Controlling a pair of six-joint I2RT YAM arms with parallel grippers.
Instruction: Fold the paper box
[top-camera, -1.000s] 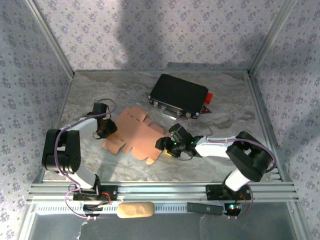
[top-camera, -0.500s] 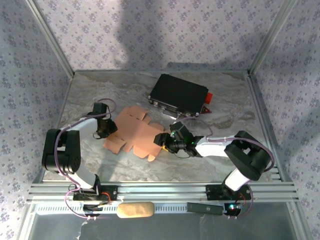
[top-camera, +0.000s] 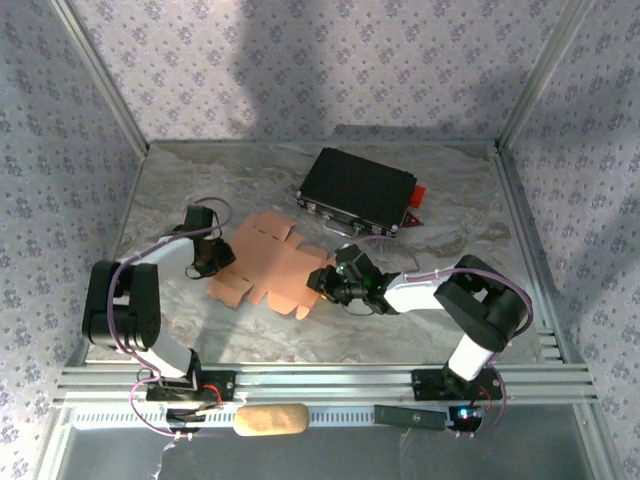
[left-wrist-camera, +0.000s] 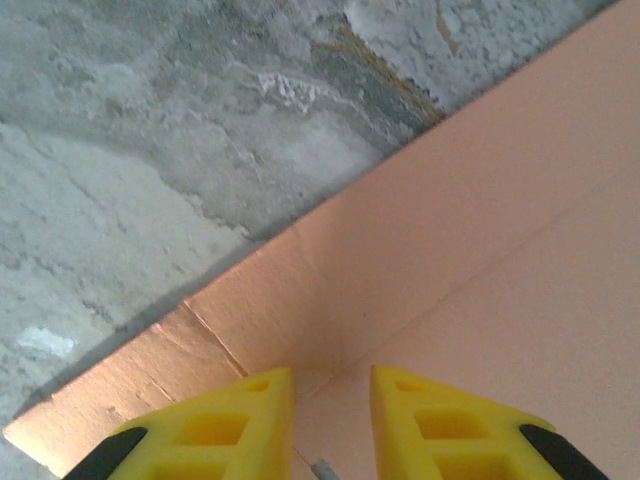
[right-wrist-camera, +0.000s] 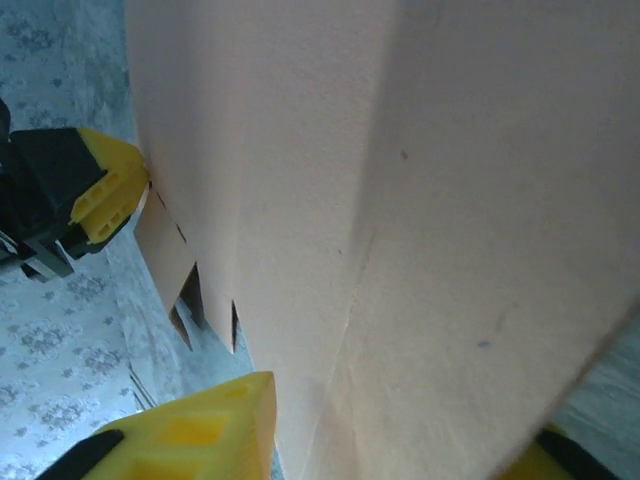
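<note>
The paper box (top-camera: 270, 265) is a flat salmon-tan die-cut sheet on the marble table (top-camera: 200, 180), its right end slightly raised. My left gripper (top-camera: 212, 257) rests on its left edge. In the left wrist view its yellow fingers (left-wrist-camera: 240, 420) stand a narrow gap apart over the creased cardboard (left-wrist-camera: 480, 250), nothing between them. My right gripper (top-camera: 322, 282) is at the sheet's right edge. In the right wrist view a flap of the cardboard (right-wrist-camera: 400, 200) runs between the jaws of my right gripper (right-wrist-camera: 410, 420), which are closing on it. The left arm's yellow finger (right-wrist-camera: 105, 195) shows beyond the sheet.
A black hard case (top-camera: 358, 190) with latches lies behind the sheet, a red piece (top-camera: 415, 195) at its right end. A tan sponge-like block (top-camera: 270, 420) sits on the rail in front of the arm bases. Patterned walls enclose the table.
The right gripper slid left onto the sheet's right edge and is closing on a flap. The left gripper has held still.
</note>
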